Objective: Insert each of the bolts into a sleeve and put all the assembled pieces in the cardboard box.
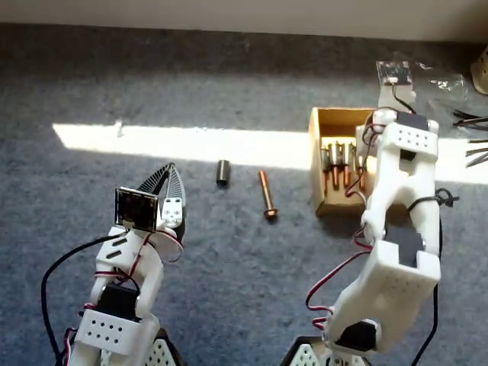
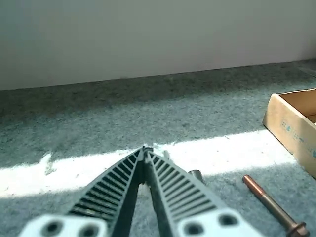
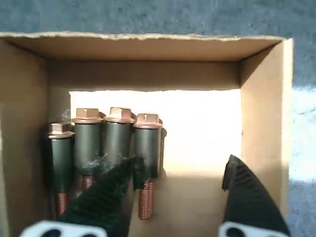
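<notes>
A copper bolt [image 1: 266,194] lies loose on the grey carpet, with a dark sleeve [image 1: 223,171] a little to its left. My left gripper [image 1: 171,169] rests shut and empty, short of the sleeve [image 2: 195,175] and the bolt [image 2: 273,205]. The cardboard box [image 1: 320,122] sits at the right and holds several bolts in sleeves [image 3: 117,140] lying side by side. My right gripper [image 3: 180,170] hangs open over the box [image 3: 266,98], beside the assembled pieces, with nothing between its fingers.
A bright band of sunlight crosses the carpet through the sleeve and the box. Tools and a clear bag [image 1: 465,122] lie at the far right edge. A pale wall [image 2: 148,34] borders the carpet at the back.
</notes>
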`<action>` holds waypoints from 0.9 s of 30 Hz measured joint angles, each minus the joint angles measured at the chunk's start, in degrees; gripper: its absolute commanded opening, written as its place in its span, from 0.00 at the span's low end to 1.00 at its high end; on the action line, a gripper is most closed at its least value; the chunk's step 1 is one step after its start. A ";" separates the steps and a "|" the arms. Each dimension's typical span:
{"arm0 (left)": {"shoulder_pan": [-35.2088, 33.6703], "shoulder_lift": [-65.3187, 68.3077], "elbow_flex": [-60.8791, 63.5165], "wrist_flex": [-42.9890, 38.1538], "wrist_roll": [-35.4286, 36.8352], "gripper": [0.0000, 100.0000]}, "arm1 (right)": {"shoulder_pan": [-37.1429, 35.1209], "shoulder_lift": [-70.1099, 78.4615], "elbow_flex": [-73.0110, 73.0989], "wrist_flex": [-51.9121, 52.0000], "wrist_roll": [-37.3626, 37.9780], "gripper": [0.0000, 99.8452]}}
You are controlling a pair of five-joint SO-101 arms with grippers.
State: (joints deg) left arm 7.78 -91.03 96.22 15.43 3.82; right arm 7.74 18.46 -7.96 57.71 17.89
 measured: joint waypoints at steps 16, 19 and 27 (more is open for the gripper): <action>-1.67 0.00 0.00 0.00 0.00 0.01 | -16.62 -22.86 0.00 18.20 0.00 0.23; -2.90 0.00 0.00 0.00 0.00 0.01 | -18.64 -22.95 0.00 21.27 0.00 0.23; -3.08 0.00 0.00 0.00 0.00 0.01 | -27.52 -27.34 9.76 19.52 0.00 0.23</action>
State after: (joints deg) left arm 4.70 -91.03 96.22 15.43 3.82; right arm -19.78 -8.88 1.80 77.23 17.89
